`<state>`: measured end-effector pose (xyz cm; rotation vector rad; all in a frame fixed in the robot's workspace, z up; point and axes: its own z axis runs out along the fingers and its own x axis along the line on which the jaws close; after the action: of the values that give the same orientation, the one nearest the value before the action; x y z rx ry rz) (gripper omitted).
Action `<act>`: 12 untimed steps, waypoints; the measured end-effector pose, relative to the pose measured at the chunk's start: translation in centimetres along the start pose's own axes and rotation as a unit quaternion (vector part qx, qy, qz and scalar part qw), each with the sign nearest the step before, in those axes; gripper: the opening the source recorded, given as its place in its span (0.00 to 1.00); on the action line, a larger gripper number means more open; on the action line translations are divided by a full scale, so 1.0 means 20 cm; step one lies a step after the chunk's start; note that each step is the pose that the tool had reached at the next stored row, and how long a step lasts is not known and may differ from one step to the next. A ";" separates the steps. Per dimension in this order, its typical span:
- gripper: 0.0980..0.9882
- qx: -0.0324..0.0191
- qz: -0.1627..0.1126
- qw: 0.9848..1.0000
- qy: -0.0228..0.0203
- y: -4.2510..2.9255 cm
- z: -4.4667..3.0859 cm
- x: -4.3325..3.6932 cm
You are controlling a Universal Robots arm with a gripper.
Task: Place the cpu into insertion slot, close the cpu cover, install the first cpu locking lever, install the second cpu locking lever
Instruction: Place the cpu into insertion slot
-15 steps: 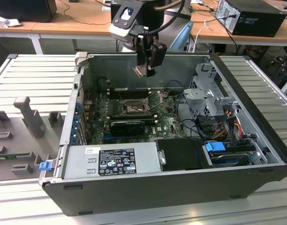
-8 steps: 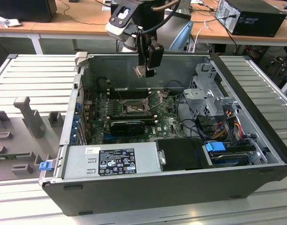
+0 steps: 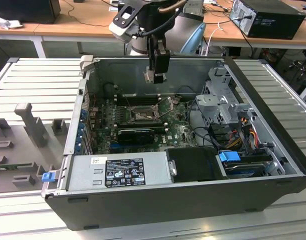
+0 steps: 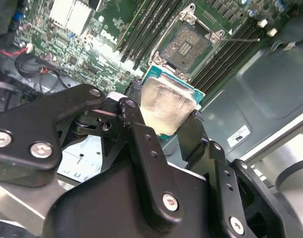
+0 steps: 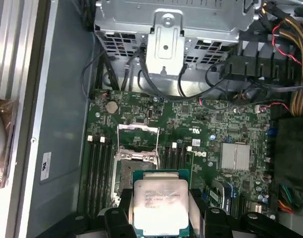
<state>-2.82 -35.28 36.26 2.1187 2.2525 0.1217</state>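
In the exterior view, the case (image 3: 203, 200) lay open with the green board (image 3: 180, 131) on its floor. The slot (image 3: 142, 115) sat near the board's middle, toward the case's far wall. The gripper (image 3: 156, 76) hung over the board's far edge, above the slot and clear of it. A power supply (image 3: 118, 172) ran along the case's near wall. A drive cage (image 3: 220, 107) stood at the exterior view's right.

In the second wrist view, the black fingers (image 4: 139, 129) were clamped on the cpu (image 4: 166, 106), one on each of two opposite edges. Its silvery face was toward the camera and its green rim showed. The slot (image 4: 188, 44) lay uncovered beyond it, its contact field bare, flanked by long black memory slots (image 4: 149, 25). The cpu was apart from the slot, not seated.

In the first wrist view, the cpu (image 5: 160, 206) sat between the fingers (image 5: 123, 210), over the board, hiding part of the slot (image 5: 123, 176). The cover (image 5: 137, 136) stood raised open at the slot's far side, toward the drive cage (image 5: 166, 29). A finned heatsink (image 5: 234, 156) sat on the board, well apart from the slot.
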 end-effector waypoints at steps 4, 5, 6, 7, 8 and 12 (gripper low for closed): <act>0.49 -0.001 0.033 0.999 -0.003 0.000 0.002 0.000; 0.49 -0.001 0.043 0.999 -0.004 0.000 0.003 0.000; 0.49 -0.001 0.054 0.999 -0.005 0.000 0.004 0.000; 0.49 -0.001 0.064 0.998 -0.006 0.000 0.004 0.000; 0.49 -0.001 0.070 0.998 -0.006 0.000 0.004 0.000; 0.49 -0.002 0.101 0.995 -0.009 -0.001 0.006 0.000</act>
<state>-2.82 -35.28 36.14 2.3315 2.0201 0.1133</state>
